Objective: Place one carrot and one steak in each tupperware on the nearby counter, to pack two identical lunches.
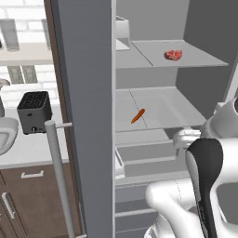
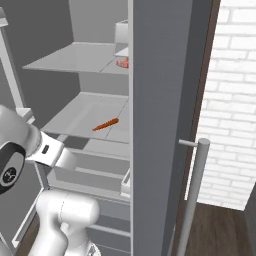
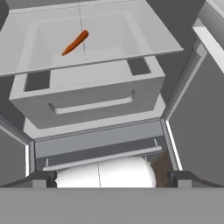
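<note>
One orange carrot [image 1: 137, 115] lies on the middle shelf of the open fridge, also seen in the right base view [image 2: 106, 124] and the hand view [image 3: 75, 42]. A red steak [image 1: 173, 55] rests on the shelf above; the fridge door half hides this steak [image 2: 122, 63] in the right base view. My gripper [image 3: 113, 179] is open and empty. It hangs in front of the fridge, higher than and short of the carrot. A pale rounded tupperware [image 1: 5, 135] sits at the left edge on the counter [image 1: 32, 148].
The grey fridge door [image 1: 88, 116] with its long bar handle [image 1: 58, 176] stands between the fridge and the counter. A black toaster [image 1: 35, 111] sits on the counter. A grey drawer [image 3: 92, 98] lies under the carrot's shelf. A brick wall [image 2: 232, 100] is on the right.
</note>
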You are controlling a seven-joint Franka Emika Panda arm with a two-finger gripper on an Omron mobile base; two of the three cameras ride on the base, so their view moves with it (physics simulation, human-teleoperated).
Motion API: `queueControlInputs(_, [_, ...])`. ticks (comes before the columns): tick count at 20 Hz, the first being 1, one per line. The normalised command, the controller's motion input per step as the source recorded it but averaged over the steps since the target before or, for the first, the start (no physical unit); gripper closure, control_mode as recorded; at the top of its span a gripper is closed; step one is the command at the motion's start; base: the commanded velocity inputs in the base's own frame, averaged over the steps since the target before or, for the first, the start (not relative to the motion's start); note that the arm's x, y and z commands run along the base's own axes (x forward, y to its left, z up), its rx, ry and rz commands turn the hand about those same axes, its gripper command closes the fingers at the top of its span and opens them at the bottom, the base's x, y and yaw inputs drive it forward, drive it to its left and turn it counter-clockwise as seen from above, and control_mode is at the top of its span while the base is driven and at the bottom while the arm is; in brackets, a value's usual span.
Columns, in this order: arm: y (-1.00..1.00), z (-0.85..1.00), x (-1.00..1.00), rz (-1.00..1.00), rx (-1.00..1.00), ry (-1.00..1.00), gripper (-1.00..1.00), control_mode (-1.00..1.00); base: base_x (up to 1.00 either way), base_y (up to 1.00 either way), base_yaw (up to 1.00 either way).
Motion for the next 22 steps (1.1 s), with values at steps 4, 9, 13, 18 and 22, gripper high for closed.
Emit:
queueControlInputs(4, [0.01,0.53,0.04,0.07,0.0,-0.11,-1.0,-1.0,0.0,0.0,0.0])
queueControlInputs(9, [0.02,0.9,0.09,0.12,-0.02,-0.06,-1.0,-1.0,0.0,0.0,0.0])
queueControlInputs(13, [0.16,0.79,0.51,0.14,-0.15,0.02,-1.0,-1.0,0.0,0.0,0.0])
queueControlInputs(18, [0.02,0.35,0.79,0.16,-0.22,0.09,-1.0,-1.0,0.0,0.0,0.0])
queueControlInputs(22, [-0.34,0.0,0.55,0.03,-0.07,0.01,-1.0,-1.0,0.0,0.0,0.0])
